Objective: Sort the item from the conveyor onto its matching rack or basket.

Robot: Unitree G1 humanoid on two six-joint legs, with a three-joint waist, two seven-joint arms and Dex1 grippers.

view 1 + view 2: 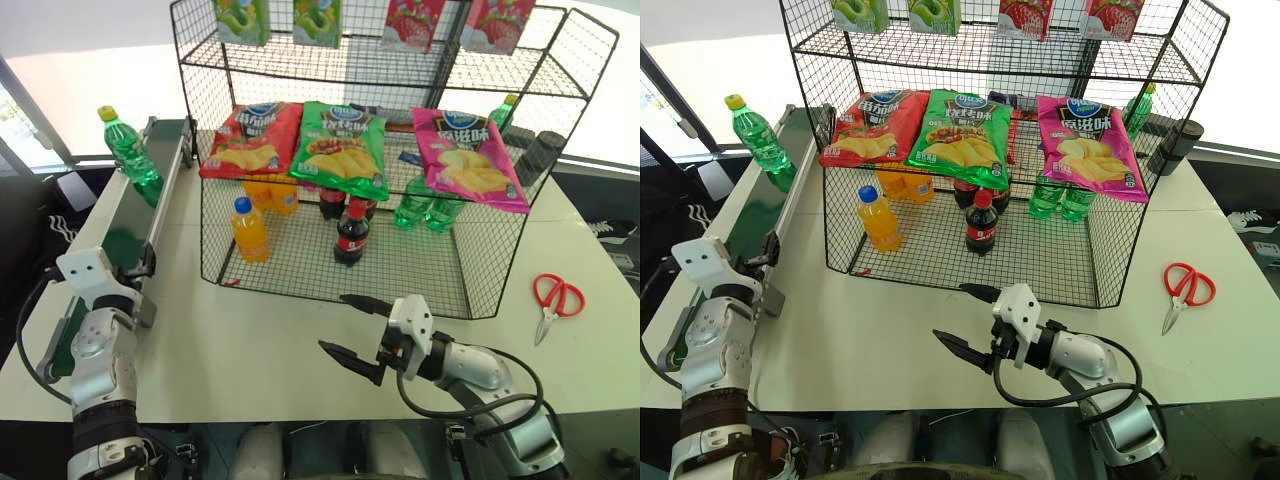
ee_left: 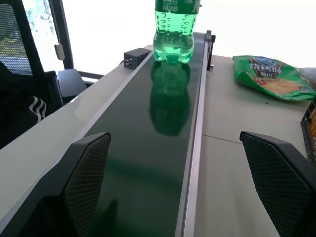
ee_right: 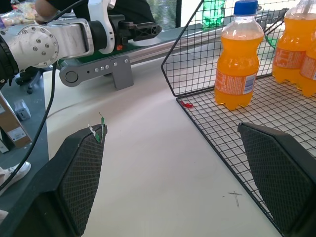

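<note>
The item, a green soda bottle (image 1: 128, 148) with a yellow cap, stands upright at the far end of the conveyor (image 1: 122, 243), a dark green belt along the table's left side. My left gripper (image 2: 174, 138) is open at the belt's near end and points along it toward the bottle (image 2: 173, 29), well short of it. My right gripper (image 1: 333, 321) is open and empty above the table, just in front of the wire basket (image 1: 440, 270) at the bottom of the black rack. Its fingers (image 3: 84, 168) point toward the basket's front left corner.
The basket holds orange drinks (image 1: 250, 230), cola bottles (image 1: 351, 235) and green bottles (image 1: 425, 208). Chip bags (image 1: 342, 148) lie on the sloped shelf above, and drink cartons stand on the upper shelf. Red scissors (image 1: 553, 300) lie on the table at the right.
</note>
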